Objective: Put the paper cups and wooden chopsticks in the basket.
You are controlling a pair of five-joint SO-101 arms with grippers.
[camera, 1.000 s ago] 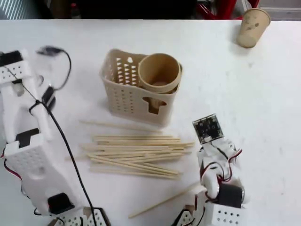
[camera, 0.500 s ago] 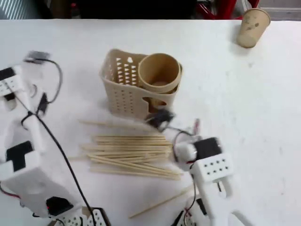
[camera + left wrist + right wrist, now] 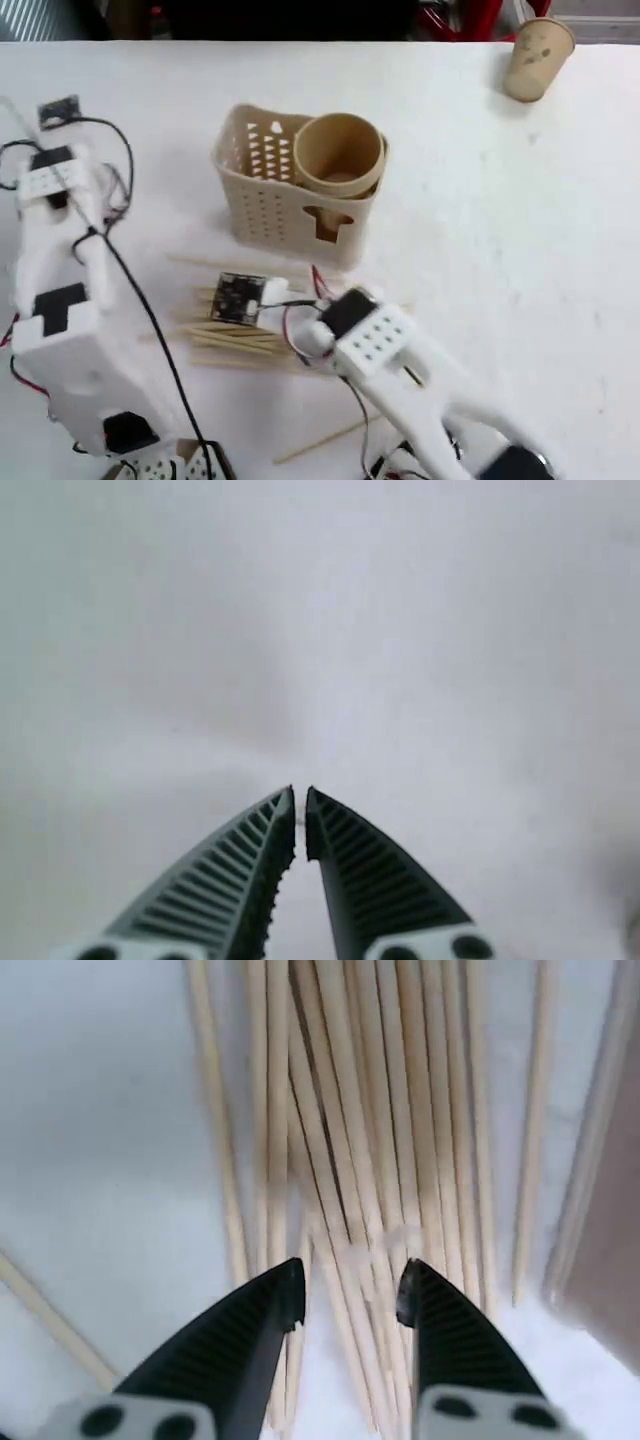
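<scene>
The perforated beige basket (image 3: 270, 205) stands mid-table with stacked paper cups (image 3: 338, 152) inside it. Another paper cup (image 3: 537, 58) stands upright at the far right corner. Wooden chopsticks (image 3: 240, 338) lie in a loose pile in front of the basket, and one stray stick (image 3: 320, 438) lies nearer the front edge. My right arm (image 3: 375, 345) stretches over the pile. Its gripper (image 3: 350, 1282) is open just above the chopsticks (image 3: 370, 1110), with nothing between the fingers. My left gripper (image 3: 300, 798) is shut and empty over bare table, on the left arm (image 3: 60, 300).
The basket wall (image 3: 610, 1200) shows close beside the sticks in the right wrist view. Cables (image 3: 130, 290) trail from the left arm across the table's left side. Open white tabletop (image 3: 500, 220) lies to the right of the basket.
The right arm has swung from the front edge leftward and now hovers over the chopstick pile. The left arm has shifted a little at the left edge.
</scene>
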